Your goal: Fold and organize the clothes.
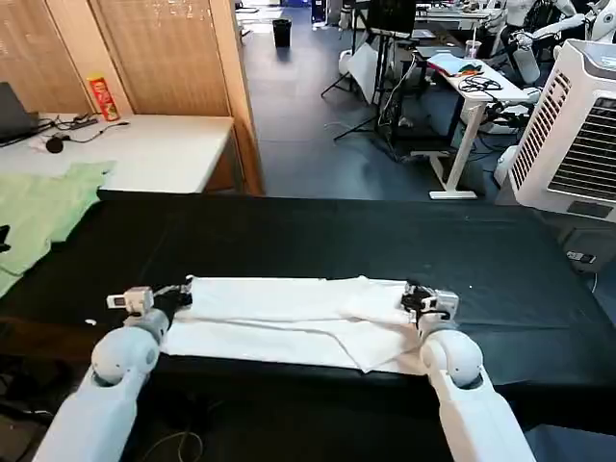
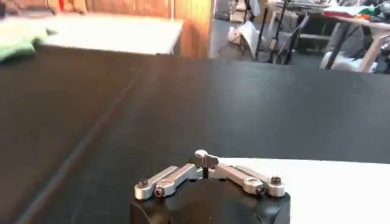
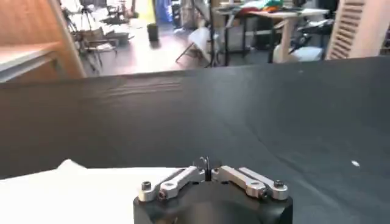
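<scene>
While folded into a band, the T-shirt (image 1: 289, 318) runs left-right across the black worktop (image 1: 337, 236).
Left end effector (image 1: 176, 296) and right end effector (image 1: 416, 301) each sit closed, pinching opposite ends.

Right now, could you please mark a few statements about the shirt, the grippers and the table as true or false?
1. The white T-shirt lies folded into a long band on the black table. True.
2. The left gripper and right gripper sit at opposite ends of the shirt. True.
3. The pale green garment lies on top of the shirt. False: it lies apart, at the table's far left.
4. The shirt hangs in the air. False: it rests on the table.
</scene>
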### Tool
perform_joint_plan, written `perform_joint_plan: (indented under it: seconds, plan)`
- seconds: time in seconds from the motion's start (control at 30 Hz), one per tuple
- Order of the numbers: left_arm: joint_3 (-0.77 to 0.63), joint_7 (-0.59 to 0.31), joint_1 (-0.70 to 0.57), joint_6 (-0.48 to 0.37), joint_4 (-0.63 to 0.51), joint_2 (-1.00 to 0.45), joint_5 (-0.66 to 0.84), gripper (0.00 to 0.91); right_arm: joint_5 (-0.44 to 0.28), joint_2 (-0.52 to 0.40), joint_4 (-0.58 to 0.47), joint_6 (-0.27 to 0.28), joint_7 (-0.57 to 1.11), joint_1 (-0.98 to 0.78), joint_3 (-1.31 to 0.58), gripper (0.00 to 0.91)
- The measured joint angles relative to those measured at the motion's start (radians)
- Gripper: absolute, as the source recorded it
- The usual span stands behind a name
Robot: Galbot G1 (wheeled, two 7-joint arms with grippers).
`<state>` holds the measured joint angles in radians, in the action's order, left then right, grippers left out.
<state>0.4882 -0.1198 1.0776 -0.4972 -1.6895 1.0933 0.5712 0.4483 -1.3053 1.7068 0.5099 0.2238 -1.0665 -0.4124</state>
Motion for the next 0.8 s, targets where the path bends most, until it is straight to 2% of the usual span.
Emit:
perform_joint_plan:
  seconds: [0.27,0.57,0.8]
  plan:
    - [0.011,0.019,-0.006,0.015,-0.009,-0.019,0.001,0.878,0.020,0.050,0.076,0.003,-0.022,-0.046,-0.024,0.878]
    - [0.080,-0.003,0.006,0.016,-0.037,-0.034,0.103,0.878,0.069,0.102,0.230,0.006,-0.020,-0.120,-0.073,0.878]
    - [0.121,0.015,0.151,0.014,-0.147,0.010,0.110,0.878,0.089,0.117,0.341,0.008,-0.040,-0.190,-0.103,0.878]
